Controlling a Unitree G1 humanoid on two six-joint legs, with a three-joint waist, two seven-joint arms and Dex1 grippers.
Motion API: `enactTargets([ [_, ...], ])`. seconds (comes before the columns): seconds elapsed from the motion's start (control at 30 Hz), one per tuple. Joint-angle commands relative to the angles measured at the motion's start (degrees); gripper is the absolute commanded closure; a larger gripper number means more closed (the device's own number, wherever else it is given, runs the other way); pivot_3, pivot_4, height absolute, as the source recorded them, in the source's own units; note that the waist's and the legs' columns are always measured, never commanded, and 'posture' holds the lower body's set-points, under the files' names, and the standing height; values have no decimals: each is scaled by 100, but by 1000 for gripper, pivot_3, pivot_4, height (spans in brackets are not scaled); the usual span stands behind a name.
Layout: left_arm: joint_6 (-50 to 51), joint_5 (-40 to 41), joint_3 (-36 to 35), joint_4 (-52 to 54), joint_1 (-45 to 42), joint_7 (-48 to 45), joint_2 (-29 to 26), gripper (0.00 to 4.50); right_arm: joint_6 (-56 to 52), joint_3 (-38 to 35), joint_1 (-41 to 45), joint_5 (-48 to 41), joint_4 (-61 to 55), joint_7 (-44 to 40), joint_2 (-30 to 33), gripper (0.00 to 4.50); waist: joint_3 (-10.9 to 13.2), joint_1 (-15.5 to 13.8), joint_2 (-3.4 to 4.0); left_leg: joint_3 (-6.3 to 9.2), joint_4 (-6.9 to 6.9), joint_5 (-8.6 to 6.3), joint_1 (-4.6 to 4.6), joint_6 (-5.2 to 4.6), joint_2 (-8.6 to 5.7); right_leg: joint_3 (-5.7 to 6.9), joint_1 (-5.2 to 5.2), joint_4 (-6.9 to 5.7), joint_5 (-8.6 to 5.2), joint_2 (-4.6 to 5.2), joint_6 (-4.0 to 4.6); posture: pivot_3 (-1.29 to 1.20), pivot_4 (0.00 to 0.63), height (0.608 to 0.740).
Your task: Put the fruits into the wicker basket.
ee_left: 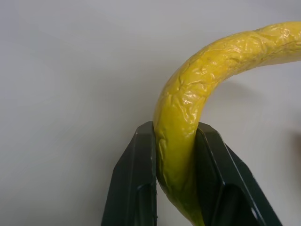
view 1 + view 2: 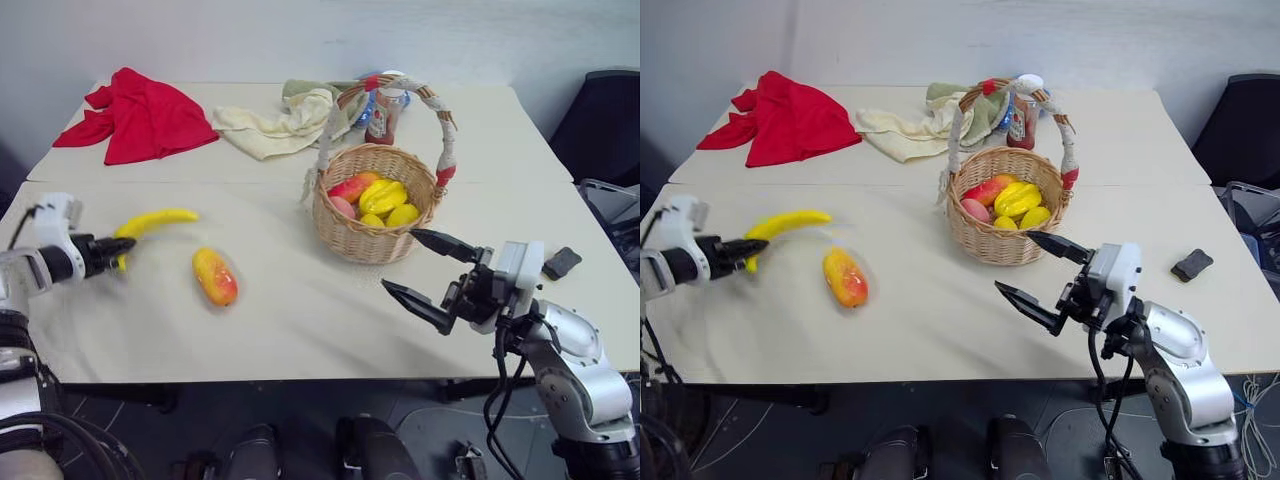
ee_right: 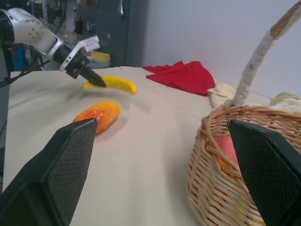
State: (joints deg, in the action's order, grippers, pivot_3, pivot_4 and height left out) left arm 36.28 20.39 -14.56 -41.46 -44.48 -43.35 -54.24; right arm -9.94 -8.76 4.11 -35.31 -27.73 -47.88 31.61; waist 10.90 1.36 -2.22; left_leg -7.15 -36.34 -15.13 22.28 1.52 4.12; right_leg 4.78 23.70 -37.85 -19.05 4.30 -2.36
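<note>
Left eye view, from the robot's left side across: the left gripper, with its two black fingers, is clamped on the lower end of a curved yellow toy banana, which is lifted a little off the pale tabletop and arcs away toward the right. The left wrist view shows the grip closely, both fingers pressed against the banana's sides. Behind, at the far left of the table, lies a crumpled red cloth. Just right of the banana, apart from it, an oblong orange-red-yellow mango lies flat on the table. Further back near the middle is a rumpled cream cloth, with a greenish cloth behind it. Right of centre stands the round tan woven wicker basket, upright, its tall arched handle wrapped in pale rope with red bands; inside it sit several yellow and red-orange toy fruits. A small red-labelled bottle stands behind the basket, seen through the handle arch. In front of the basket and to its right, the right gripper hangs above the table with its fingers spread wide apart and holding nothing; in the right wrist view the basket sits at the right, partly behind one of them. Near the table's right edge lies a small black block.
</note>
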Motion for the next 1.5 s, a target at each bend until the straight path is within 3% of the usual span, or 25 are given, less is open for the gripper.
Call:
enactTargets([
  [0.03, -322, 80, 230, 574, -486, -779, 39, 3815, -17, -471, -87, -244, -345, 113, 155, 0, 0, -27, -1, 1, -1, 1, 0, 2, -2, 2, -3, 1, 0, 0, -1, 0, 150, 740],
  [0.13, 16, 331, 832, 1510, -654, -1655, 478, 3815, -106, -969, -134, -434, -400, 449, 175, 0, -2, -101, 2, -4, -8, 2, -2, 0, -21, -3, -8, -1, 1, 2, -11, 0, 150, 740],
  [0.23, 233, 373, 1250, 2025, -775, -1879, 972, 3815, -183, -1236, -289, -461, -485, 651, 175, 0, -2, -152, 2, -3, -16, 5, -5, -6, -29, -14, -14, -1, 0, 2, -22, 0, 150, 740],
  [0.37, 132, 262, 1342, 1984, -1423, -773, 2499, 3815, -112, -1490, -765, -375, -686, 907, 43, 0, 0, -197, 0, 6, -55, 6, 14, -10, -32, -20, -15, -5, -2, -6, -31, 0, 150, 740],
  [0.47, -321, -44, 1431, 1714, -1612, -168, 3273, 3815, -115, -1473, -985, -297, -875, 1130, -34, 0, 0, -164, 0, 2, -76, 0, 23, -15, -34, -34, -13, -4, 4, -15, -42, 0, 150, 740],
  [0.67, -625, -193, 1439, 1306, -1895, 219, 3911, 3815, -473, -1295, -1278, -395, -1245, 1539, -80, 0, 0, -84, 6, 16, -63, -7, -8, 2, -33, -74, -13, -10, 4, -50, -42, 0, 150, 740],
  [0.7, -695, -237, 1467, 1225, -1919, 183, 3913, 3256, -482, -1258, -1297, -384, -1283, 1571, -97, 0, 1, -92, 5, 16, -65, -8, -9, 5, -32, -82, -13, -10, 4, -61, -42, 0, 150, 740],
  [0.93, -954, -229, 1153, 1383, -1617, 256, 3637, 1262, -737, -969, -1191, -626, -1430, 1629, -47, 0, 0, -120, 6, 17, -68, -10, -6, 4, -31, -91, -13, -6, 4, -73, -42, 0, 150, 740],
  [1.07, -969, -1, 810, 2191, -958, -36, 3091, 1262, -887, -716, -799, -775, -1406, 1545, 22, 0, 0, -27, 8, 29, -62, -15, -20, 14, -22, -114, -12, -12, 3, -74, -39, 0, 150, 740],
  [1.27, -1201, 342, -340, 3053, 749, -805, 1445, 1262, -546, -165, -138, -525, -783, 475, 207, 0, 1, 55, 9, 32, -63, -18, -18, 23, 9, -116, -7, -13, 1, -81, -34, 0, 150, 740],
  [1.43, -1359, 582, -1893, 3178, 3195, -1781, 259, 126, -242, 558, 433, -274, -296, -528, 240, 0, 2, 59, 10, 20, -68, -40, -20, 15, 20, -117, -7, -8, -2, -75, -29, 0, 150, 740],
  [1.5, -1479, 559, -2282, 3082, 3946, -1934, 92, 33, -106, 716, 545, -154, -175, -851, 284, 0, 2, 31, 10, 21, -70, -47, -18, 8, 21, -114, -6, -2, -4, -71, -27, 0, 150, 740],
])
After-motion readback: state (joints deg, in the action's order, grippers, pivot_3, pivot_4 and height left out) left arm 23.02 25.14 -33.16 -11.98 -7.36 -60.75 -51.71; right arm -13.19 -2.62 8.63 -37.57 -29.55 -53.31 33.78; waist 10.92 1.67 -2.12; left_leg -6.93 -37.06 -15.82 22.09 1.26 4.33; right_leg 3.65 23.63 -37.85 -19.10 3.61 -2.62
